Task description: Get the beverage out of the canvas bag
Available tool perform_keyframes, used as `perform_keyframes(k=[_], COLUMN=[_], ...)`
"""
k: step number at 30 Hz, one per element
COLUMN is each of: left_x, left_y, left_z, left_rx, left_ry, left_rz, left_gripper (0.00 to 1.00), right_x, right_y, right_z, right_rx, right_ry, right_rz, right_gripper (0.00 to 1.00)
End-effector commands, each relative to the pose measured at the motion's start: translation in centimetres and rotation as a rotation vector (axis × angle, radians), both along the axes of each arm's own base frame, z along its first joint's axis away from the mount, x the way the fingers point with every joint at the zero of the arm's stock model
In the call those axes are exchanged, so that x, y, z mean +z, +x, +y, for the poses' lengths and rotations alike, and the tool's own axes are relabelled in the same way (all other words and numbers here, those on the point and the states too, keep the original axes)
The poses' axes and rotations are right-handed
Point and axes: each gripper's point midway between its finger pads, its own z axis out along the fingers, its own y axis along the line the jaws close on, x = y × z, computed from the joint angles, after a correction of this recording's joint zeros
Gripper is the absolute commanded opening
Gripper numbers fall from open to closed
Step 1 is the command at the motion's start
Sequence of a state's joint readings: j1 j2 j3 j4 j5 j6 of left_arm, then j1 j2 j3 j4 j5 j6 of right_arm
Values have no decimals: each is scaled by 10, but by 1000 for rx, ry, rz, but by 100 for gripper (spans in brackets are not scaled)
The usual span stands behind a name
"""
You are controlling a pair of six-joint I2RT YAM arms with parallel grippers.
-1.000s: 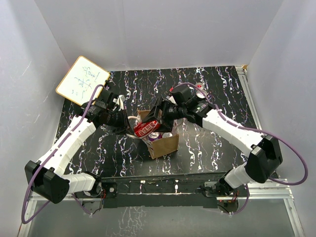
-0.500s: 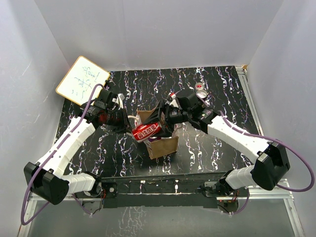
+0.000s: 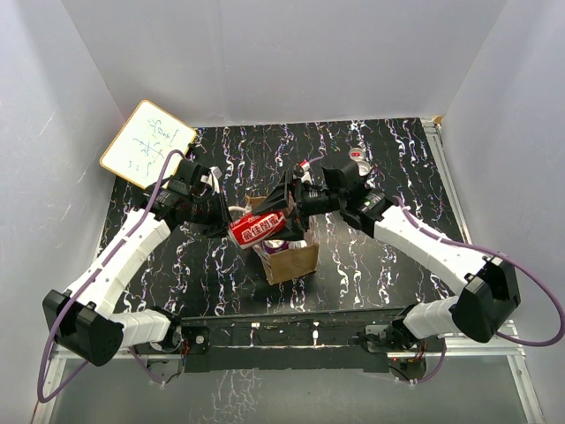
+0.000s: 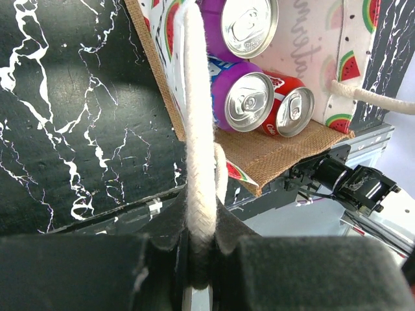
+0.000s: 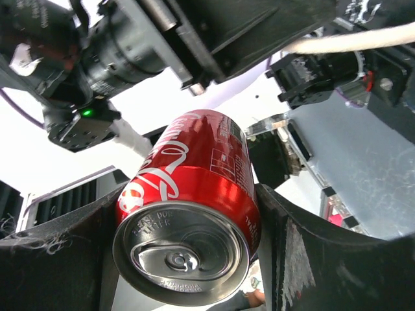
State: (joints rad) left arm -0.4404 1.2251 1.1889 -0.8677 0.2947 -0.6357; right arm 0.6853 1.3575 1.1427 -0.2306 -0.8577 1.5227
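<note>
Top external: right claw (image 3: pixel 284 212) clamps the red can (image 3: pixel 259 227), tilted just above the canvas bag (image 3: pixel 296 261), seemingly clear of its rim. Left claw (image 4: pixel 201 253) pinches the bag's rope handle (image 4: pixel 198 129). Extraction's nearly done; setting it on the bench (image 3: pixel 221 274) beside the bag remains.

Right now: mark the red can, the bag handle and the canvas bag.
red can (image 5: pixel 194 175): right wrist view, its red side wall.
bag handle (image 4: pixel 196 116): left wrist view, middle of the rope.
canvas bag (image 3: pixel 296 261): top external view, near outer wall.

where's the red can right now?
Top view, centre: the red can is held sideways by the right gripper, over the canvas bag.
</note>
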Motion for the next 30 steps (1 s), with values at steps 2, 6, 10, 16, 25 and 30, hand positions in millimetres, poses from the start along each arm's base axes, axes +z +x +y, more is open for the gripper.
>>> perform_keyframes(k=[2,6,10,16,25,30], left_x=[1,0,0,5,-2,-4], left_y=[-1,-4,-7,-11,-18,-18], left_z=[5,6,7,8,9,8], left_rx=[16,19,32,74,34,18], left_ry=[14,15,11,-12,0,-1], left_rz=[5,9,15,18,28,38], left_gripper=[0,0,0,0,0,0], right_x=[112,113,115,111,98,47], right_y=[-23,-28,-27,31,148,189], right_z=[-11,-15,-15,-22,-84,-157], right_rx=[61,64,66,-109,-421,-539], right_ry=[283,293,316,241,33,-270], right_rz=[-186,-163,-164,-335,-572,-610], right_gripper=[8,8,8,8,8,8])
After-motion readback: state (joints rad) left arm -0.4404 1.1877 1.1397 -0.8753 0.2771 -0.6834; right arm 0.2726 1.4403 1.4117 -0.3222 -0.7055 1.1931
